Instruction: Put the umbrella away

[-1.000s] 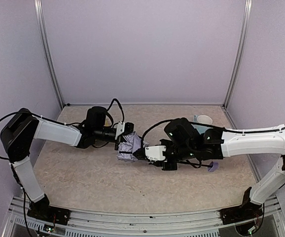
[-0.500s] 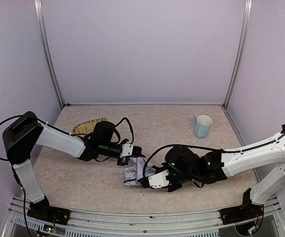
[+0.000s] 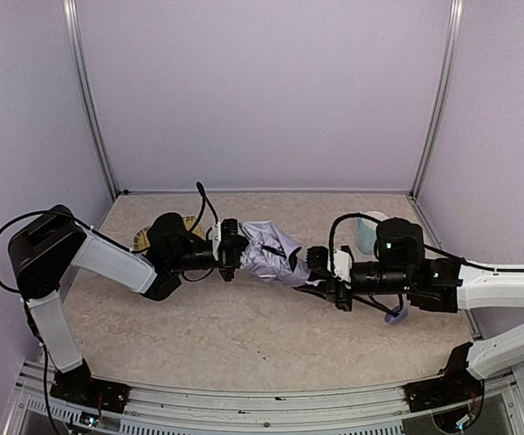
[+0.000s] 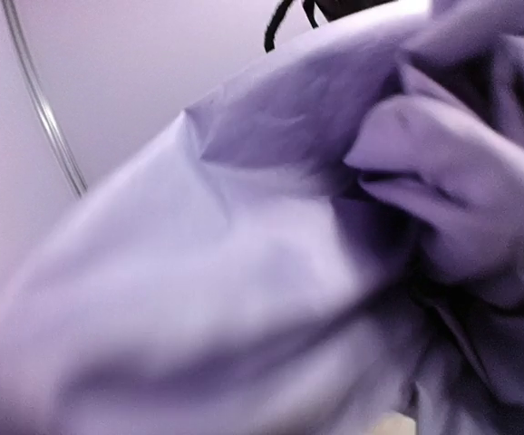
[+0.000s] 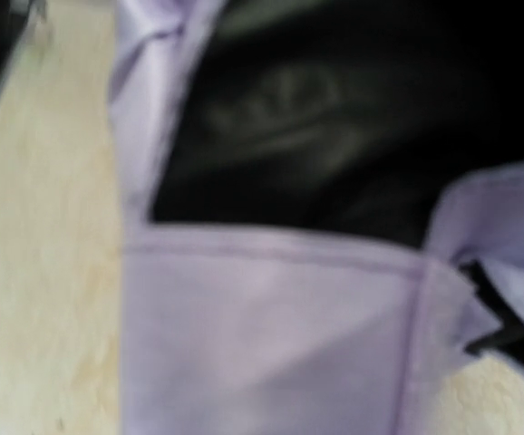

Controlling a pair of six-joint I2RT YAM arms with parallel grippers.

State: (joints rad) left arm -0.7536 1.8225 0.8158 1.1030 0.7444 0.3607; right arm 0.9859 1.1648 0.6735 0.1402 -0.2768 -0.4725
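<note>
The umbrella (image 3: pixel 266 254) is a crumpled lavender-grey fabric bundle held between my two arms over the middle of the table. My left gripper (image 3: pixel 235 249) is shut at its left end, and fabric (image 4: pixel 244 272) fills the left wrist view and hides the fingers. My right gripper (image 3: pixel 315 267) presses into the bundle's right end. Its view is blurred: a flat hemmed panel of the fabric (image 5: pixel 271 344) under a dark shape, fingers hidden. The umbrella's lavender handle end shows below the right forearm.
A light blue mug (image 3: pixel 367 231) stands at the back right, partly behind the right arm. A woven straw tray (image 3: pixel 144 239) peeks out behind the left arm. Lavender walls and metal posts close in the speckled beige table (image 3: pixel 244 335).
Both grippers lifted the umbrella higher over the middle of the table and spread it wider. The right arm now covers part of the mug.
</note>
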